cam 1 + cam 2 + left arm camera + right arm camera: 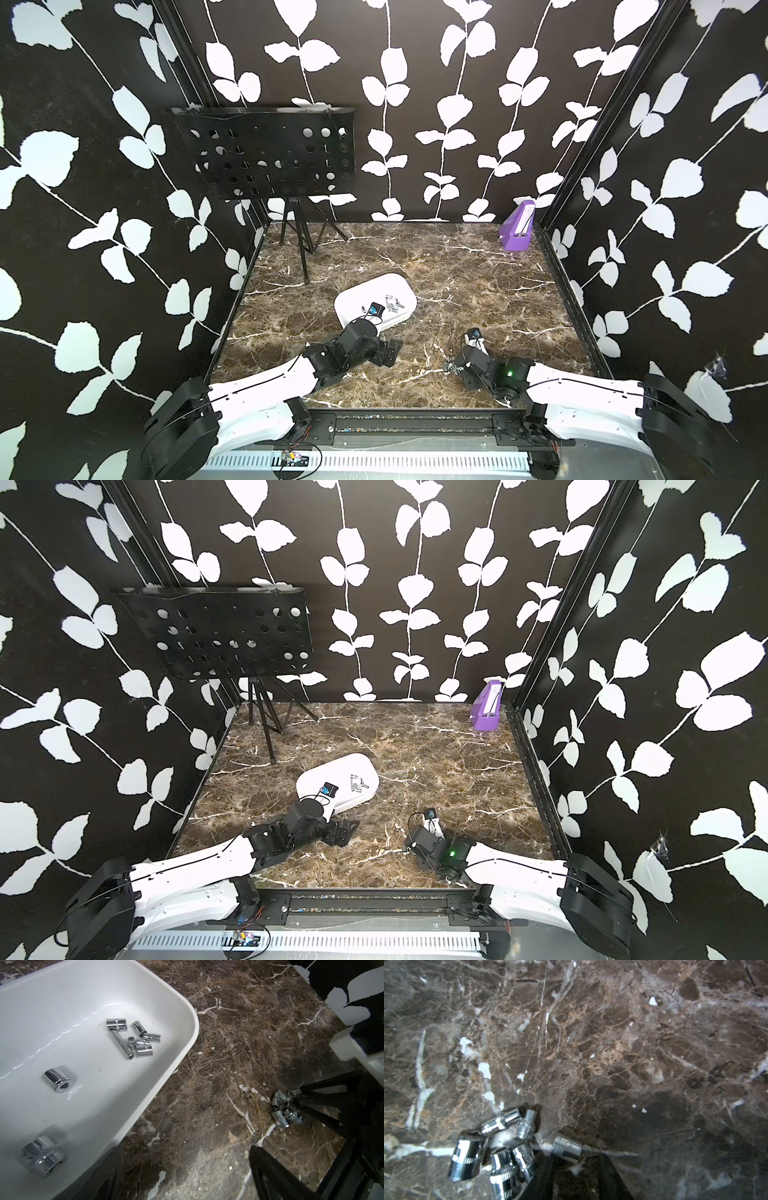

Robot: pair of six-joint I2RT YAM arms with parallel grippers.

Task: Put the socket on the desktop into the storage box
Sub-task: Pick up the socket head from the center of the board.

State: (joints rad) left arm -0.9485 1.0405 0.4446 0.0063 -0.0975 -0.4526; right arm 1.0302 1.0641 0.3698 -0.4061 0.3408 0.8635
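Fingers [544, 1180] of the right gripper [574, 1157] stand apart on the marble desktop [612, 1043] — one small socket [566, 1148] lies between their tips, long axis running finger to finger, not visibly clamped. We see more sockets [496, 1147] huddled just beside it. Away to the left sits the white storage box [374, 286], the left gripper [374, 309] parted above it.

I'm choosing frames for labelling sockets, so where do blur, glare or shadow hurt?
Right wrist view: the pile is soft and flared with white glare, with shadow beside it. Left wrist view: the far cluster in the box is crisp, the nearest socket smeared. In both top views: evenly lit, but that cluster is just specks.
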